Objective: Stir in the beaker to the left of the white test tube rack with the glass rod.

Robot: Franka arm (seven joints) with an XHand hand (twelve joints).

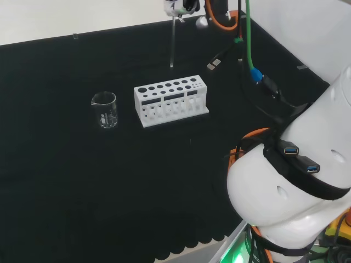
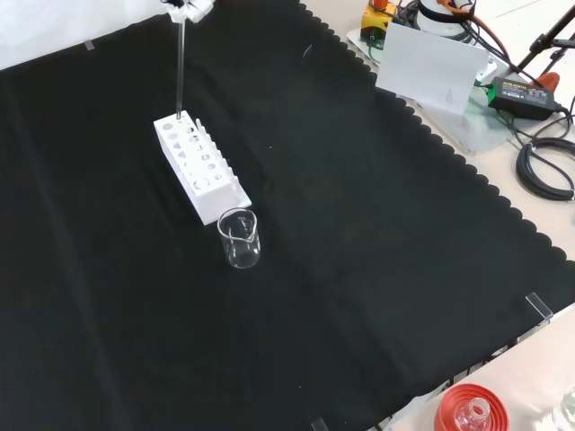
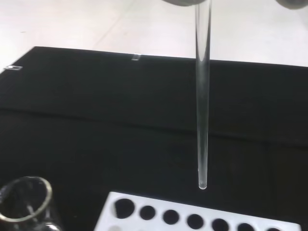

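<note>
A clear glass rod (image 1: 172,41) hangs upright from the hand (image 1: 178,6) at the top edge of the head view, its lower tip in the air beyond the white test tube rack (image 1: 171,100). The hand is shut on the rod's upper end. A small clear beaker (image 1: 105,109) stands left of the rack in the head view, apart from it. In the front view the rod (image 2: 180,67) drops from the hand (image 2: 187,7) to just above the rack's far end (image 2: 199,166), and the beaker (image 2: 239,239) stands at the rack's near end. In the wrist view the rod's tip (image 3: 202,183) hovers above the rack's holes (image 3: 192,219), with the beaker's rim (image 3: 26,202) off to one side.
The arm's white links (image 1: 296,181) and cables (image 1: 252,71) stand at the head view's right. In the front view a red ribbed stand with a flask (image 2: 472,409) sits at the cloth's near right edge. A white card (image 2: 431,67) and cables (image 2: 544,166) lie off the cloth.
</note>
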